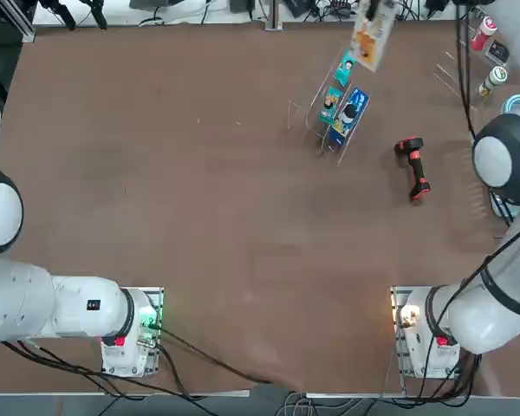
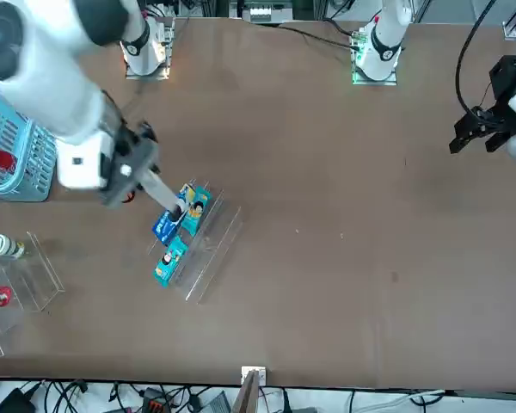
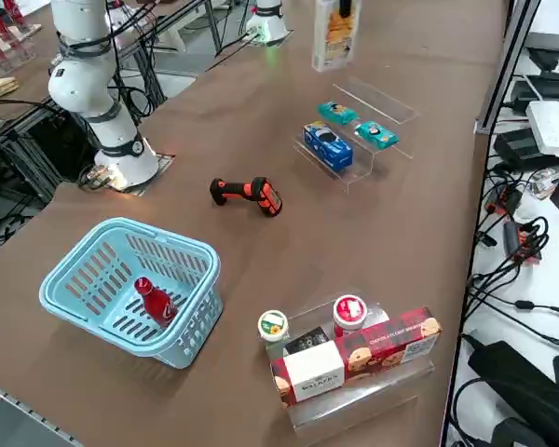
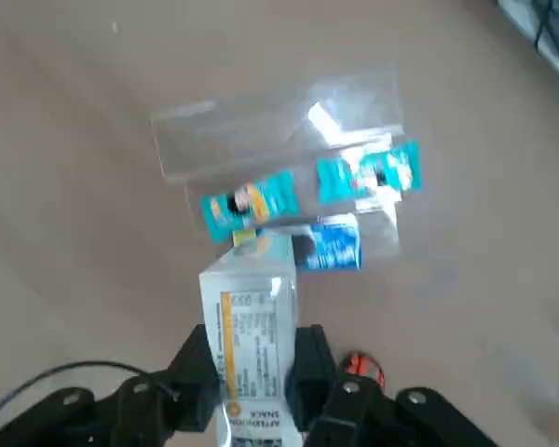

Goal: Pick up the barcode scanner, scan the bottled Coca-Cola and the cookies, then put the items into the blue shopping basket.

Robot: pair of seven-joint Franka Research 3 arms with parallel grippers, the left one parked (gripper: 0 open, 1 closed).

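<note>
The cookies (image 4: 252,326), a flat white box with orange-yellow pictures, hang in the air above the clear display stand (image 3: 354,140), pinched across their thin faces by the right gripper (image 4: 252,372), whose fingers are closed snugly on the upper end. The box looks light and stiff, probably thin card, so a grip on the broad faces should hold, though hard squeezing could dent it. Below the stand's near side the barcode scanner (image 3: 247,193) lies on the table. Farther from the stand, the blue shopping basket (image 3: 74,293) already holds the bottled Coca-Cola (image 3: 155,301), lying tilted on its floor.
</note>
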